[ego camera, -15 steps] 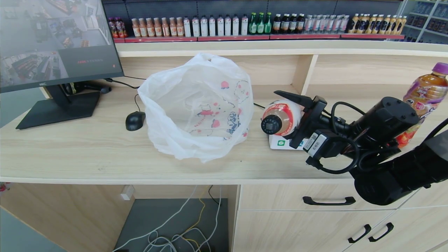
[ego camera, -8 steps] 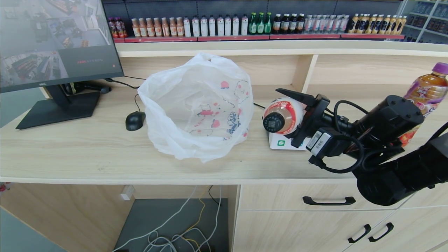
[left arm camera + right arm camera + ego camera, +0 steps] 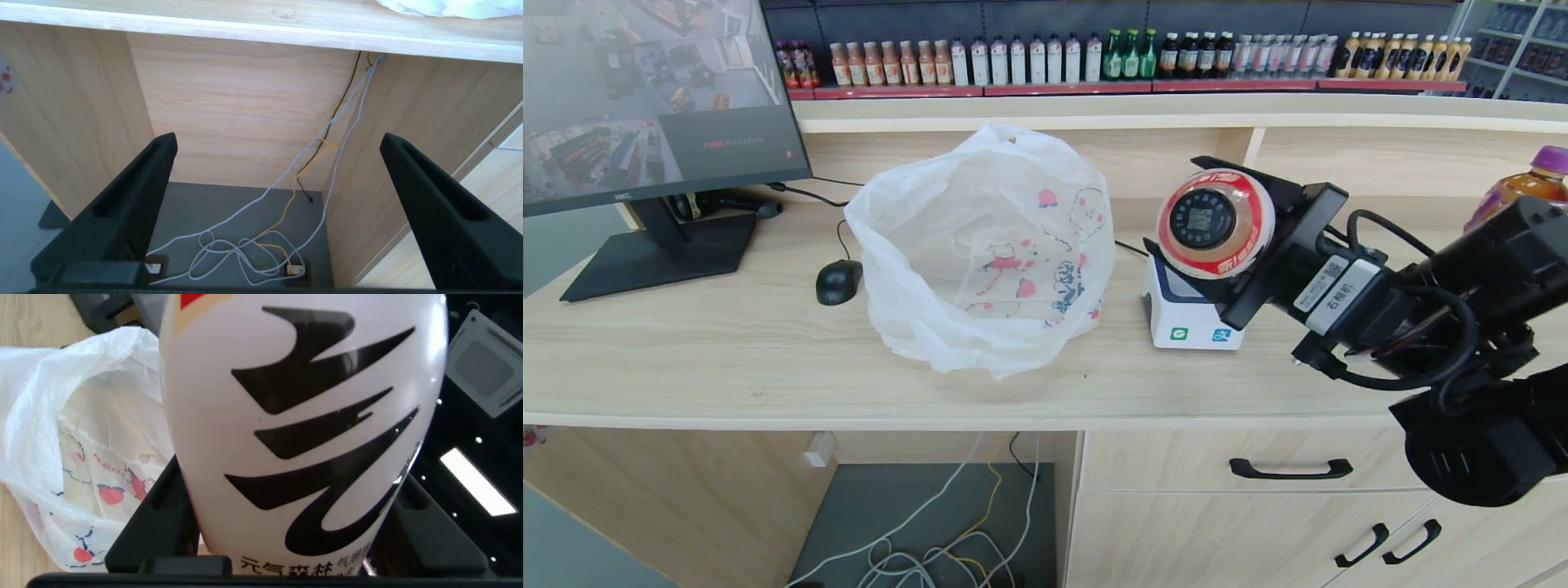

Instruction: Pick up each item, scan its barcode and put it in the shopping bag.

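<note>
1 bag [image 3: 980, 245], 1 scanner [image 3: 1188, 314], 2 bottles [image 3: 1523, 186]: one bottle [image 3: 1215, 222] clamped in right end effector [image 3: 1172, 202] just above scanner, left end effector [image 3: 278, 143] wide open

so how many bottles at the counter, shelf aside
2: one bottle in the right gripper by the scanner, one purple-capped bottle far right, partly hidden; bag may hide more

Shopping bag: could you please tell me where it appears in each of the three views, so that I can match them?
Head view: the shopping bag stands open at the middle of the wooden counter.
Left wrist view: a white sliver, probably the shopping bag, on the wooden counter.
Right wrist view: the shopping bag lies beside the held bottle.
Shared landmark: the wooden counter under it.
</note>
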